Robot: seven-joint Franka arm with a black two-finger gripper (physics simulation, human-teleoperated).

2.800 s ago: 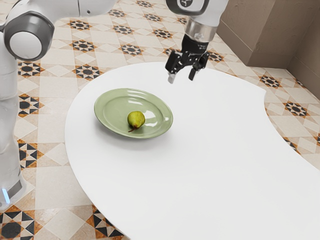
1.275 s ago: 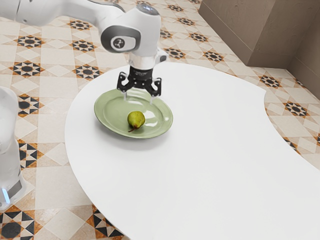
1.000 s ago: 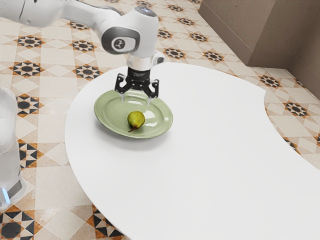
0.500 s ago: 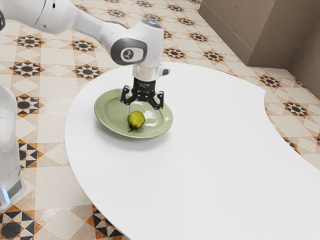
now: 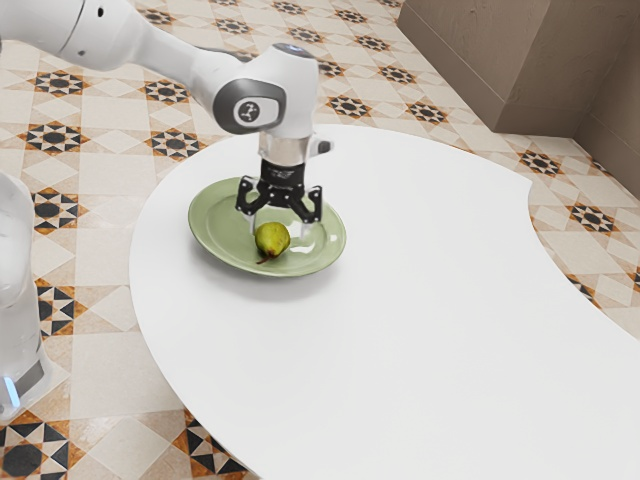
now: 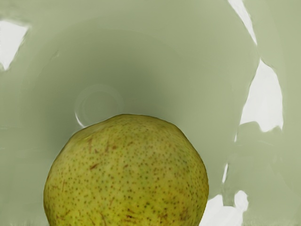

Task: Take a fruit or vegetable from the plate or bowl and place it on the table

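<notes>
Arm (image 5: 180, 45) has come across and lowered the jaws over the green plate (image 5: 215, 225) since the first frame; pear (image 5: 271, 242) unmoved. Jaws wide apart, holding nothing. Pear just below them, lying on the plate, stem end pointing away from them. Plate under jaws, on white tabletop (image 5: 420, 300).

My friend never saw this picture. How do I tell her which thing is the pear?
Find the big white table, then the pale green plate on it. The pear sits on that plate: plump, yellow-green and speckled, with a dark stem. The plate is wide and glossy; the pear is much smaller and the only fruit.
</notes>
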